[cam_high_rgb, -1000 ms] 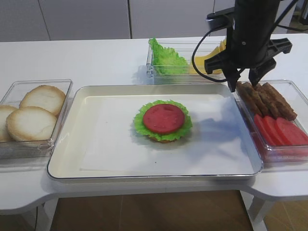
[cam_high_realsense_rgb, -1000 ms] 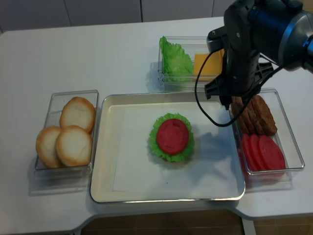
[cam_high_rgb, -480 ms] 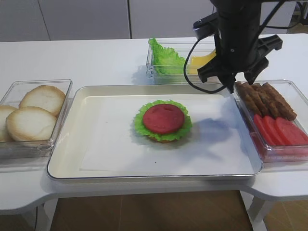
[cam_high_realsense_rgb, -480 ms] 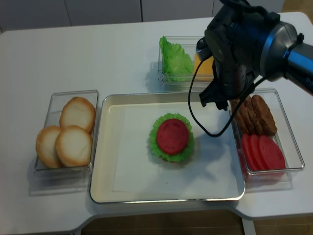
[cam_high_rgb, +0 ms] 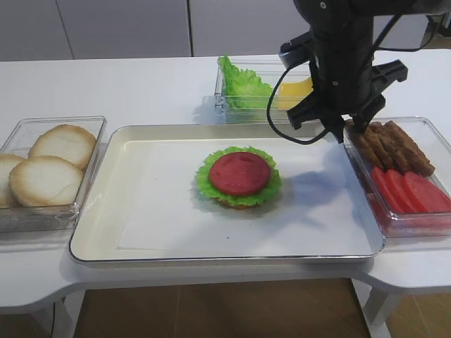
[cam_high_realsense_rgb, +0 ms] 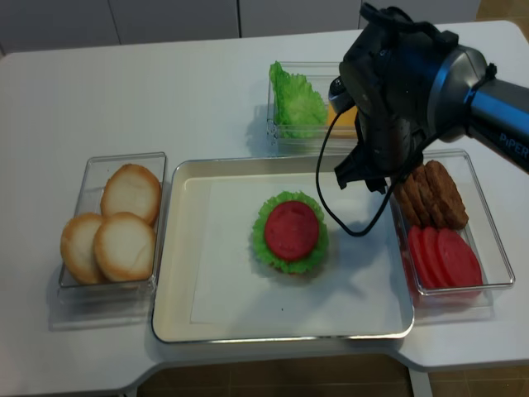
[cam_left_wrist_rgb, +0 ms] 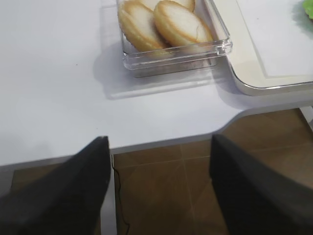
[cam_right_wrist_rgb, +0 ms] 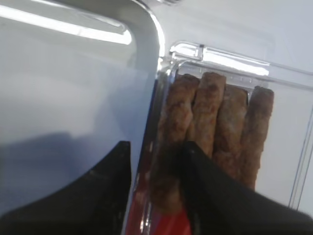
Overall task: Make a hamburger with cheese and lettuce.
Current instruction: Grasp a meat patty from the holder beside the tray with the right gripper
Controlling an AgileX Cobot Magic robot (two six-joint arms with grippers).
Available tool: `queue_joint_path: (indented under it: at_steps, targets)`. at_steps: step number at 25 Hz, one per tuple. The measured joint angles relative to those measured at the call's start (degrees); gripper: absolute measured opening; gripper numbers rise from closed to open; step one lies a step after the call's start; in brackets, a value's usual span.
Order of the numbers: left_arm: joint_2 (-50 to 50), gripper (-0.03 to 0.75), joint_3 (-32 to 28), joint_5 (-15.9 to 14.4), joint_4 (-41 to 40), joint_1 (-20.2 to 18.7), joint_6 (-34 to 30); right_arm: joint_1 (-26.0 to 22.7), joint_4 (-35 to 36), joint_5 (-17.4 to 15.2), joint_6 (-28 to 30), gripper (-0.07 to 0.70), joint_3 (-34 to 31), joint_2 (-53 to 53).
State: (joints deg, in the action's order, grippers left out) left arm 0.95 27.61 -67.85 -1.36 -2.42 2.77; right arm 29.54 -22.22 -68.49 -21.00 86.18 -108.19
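- Your right gripper hangs from a dark arm that comes down from the far right, wrist pointing steeply down, over the far right corner of the tray.
- In your right wrist view the two dark fingers stand apart and straddle the seam between tray rim and the clear right-hand bin; one sits over the tray side, the other over the nearest brown patties. Nothing is pinched between them.
- A black cable loops down off the wrist on its left side.
- Your left gripper is parked off the near left edge of the table, its fingers spread wide with only floor between them; the bin of bun halves lies beyond.
- The hamburger sits near the middle of the tray, red slice on top, green frill around it, well to the left of your right gripper.
- The lettuce and the cheese share the far bin behind the tray, cheese partly hidden by the arm.
- Tomato slices fill the near end of the right bin.
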Motion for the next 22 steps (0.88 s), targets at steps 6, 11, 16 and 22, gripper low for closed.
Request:
queue_joint_path:
  at_steps: [6,11,16,22]
  targets:
    - [0.00,0.467,0.00,0.00,0.00,0.00,0.00,0.00,-0.47,0.00,0.00,0.259,0.00,-0.11]
    - [0.00,0.467,0.00,0.00,0.00,0.00,0.00,0.00,-0.60,-0.23,0.00,0.245,0.00,-0.11]
    - [0.00,0.467,0.00,0.00,0.00,0.00,0.00,0.00,-1.17,-0.36,0.00,0.178,0.00,-0.11]
    - [0.00,0.467,0.00,0.00,0.00,0.00,0.00,0.00,-1.29,-0.60,0.00,0.162,0.00,-0.14]
